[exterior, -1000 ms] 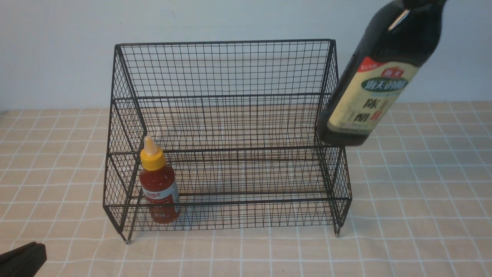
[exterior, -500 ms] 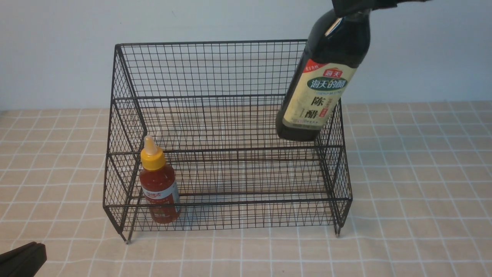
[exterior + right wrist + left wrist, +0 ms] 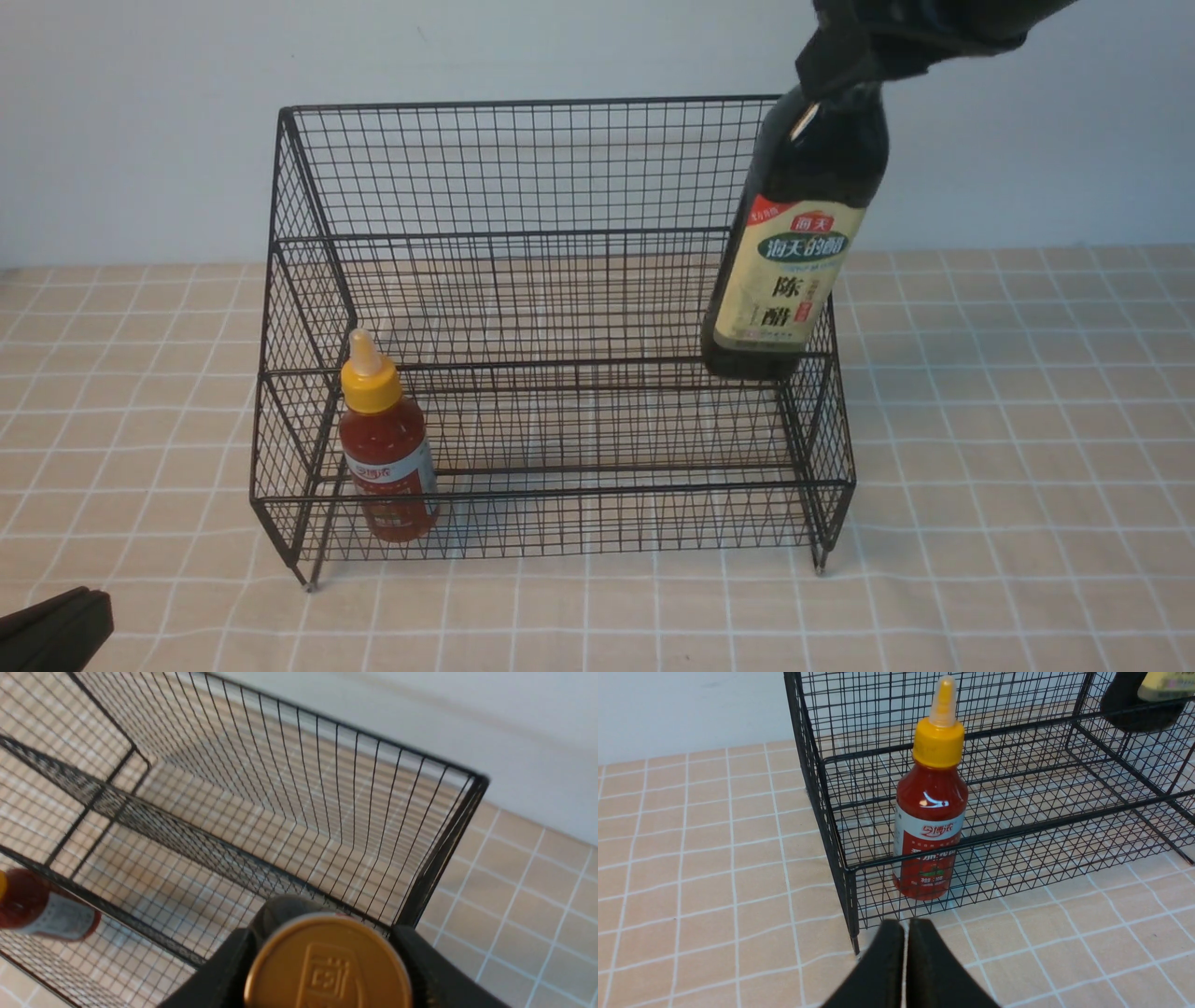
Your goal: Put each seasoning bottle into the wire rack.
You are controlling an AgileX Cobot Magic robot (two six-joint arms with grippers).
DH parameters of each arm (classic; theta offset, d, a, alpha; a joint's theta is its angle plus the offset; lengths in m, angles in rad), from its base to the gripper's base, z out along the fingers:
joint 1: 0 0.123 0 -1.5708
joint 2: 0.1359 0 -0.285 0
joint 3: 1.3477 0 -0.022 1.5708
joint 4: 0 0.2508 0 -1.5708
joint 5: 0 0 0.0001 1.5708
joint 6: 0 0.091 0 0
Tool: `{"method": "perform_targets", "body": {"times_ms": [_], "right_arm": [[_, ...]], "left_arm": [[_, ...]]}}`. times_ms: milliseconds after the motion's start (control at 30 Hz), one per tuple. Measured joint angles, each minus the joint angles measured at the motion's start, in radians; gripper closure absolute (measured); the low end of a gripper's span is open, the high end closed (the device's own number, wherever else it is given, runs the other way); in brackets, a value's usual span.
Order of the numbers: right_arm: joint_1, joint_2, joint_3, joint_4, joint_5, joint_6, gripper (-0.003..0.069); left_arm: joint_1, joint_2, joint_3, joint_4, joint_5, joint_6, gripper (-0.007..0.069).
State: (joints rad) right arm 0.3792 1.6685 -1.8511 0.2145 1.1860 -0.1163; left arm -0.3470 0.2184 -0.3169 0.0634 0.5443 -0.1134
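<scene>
The black wire rack stands mid-table. The small red sauce bottle with a yellow nozzle stands upright in its lower tier at the left end; it also shows in the left wrist view and the right wrist view. My right gripper is shut on the neck of the dark vinegar bottle, just under its gold cap. The bottle hangs nearly upright, its base at the upper tier's right end. I cannot tell if it touches the shelf. My left gripper is shut and empty, low before the rack's left front corner.
A beige checked cloth covers the table, with a pale wall behind. The rack's right side wall is close beside the held bottle. The left arm sits at the table's near left corner.
My right gripper carried the vinegar bottle left from beside the rack to over its right end, then lowered it and brought it more upright. The left arm and red bottle have not moved.
</scene>
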Motion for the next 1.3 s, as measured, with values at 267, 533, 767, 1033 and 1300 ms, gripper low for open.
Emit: {"method": "perform_targets", "body": {"times_ms": [267, 533, 767, 1033, 1300], "right_arm": [[0.067, 0.06, 0.001, -0.062, 0.015, 0.032, 0.0325], [0.116, 0.115, 0.001, -0.155, 0.019, 0.102, 0.0325], [0.12, 0.121, 0.0, -0.155, 0.016, 0.132, 0.0325], [0.121, 0.097, -0.003, -0.15, 0.017, 0.154, 0.0189], [0.121, -0.063, -0.008, -0.18, 0.017, 0.155, 0.0137]], "left_arm": [[0.0, 0.0, 0.0, 0.0, 0.0, 0.0, 0.0631], [0.0, 0.0, 0.001, 0.0, 0.0, 0.0, 0.0631], [0.0, 0.0, 0.001, 0.0, 0.0, 0.0, 0.0631], [0.0, 0.0, 0.001, 0.0, 0.0, 0.0, 0.0631], [0.0, 0.0, 0.001, 0.0, 0.0, 0.0, 0.0631]]}}
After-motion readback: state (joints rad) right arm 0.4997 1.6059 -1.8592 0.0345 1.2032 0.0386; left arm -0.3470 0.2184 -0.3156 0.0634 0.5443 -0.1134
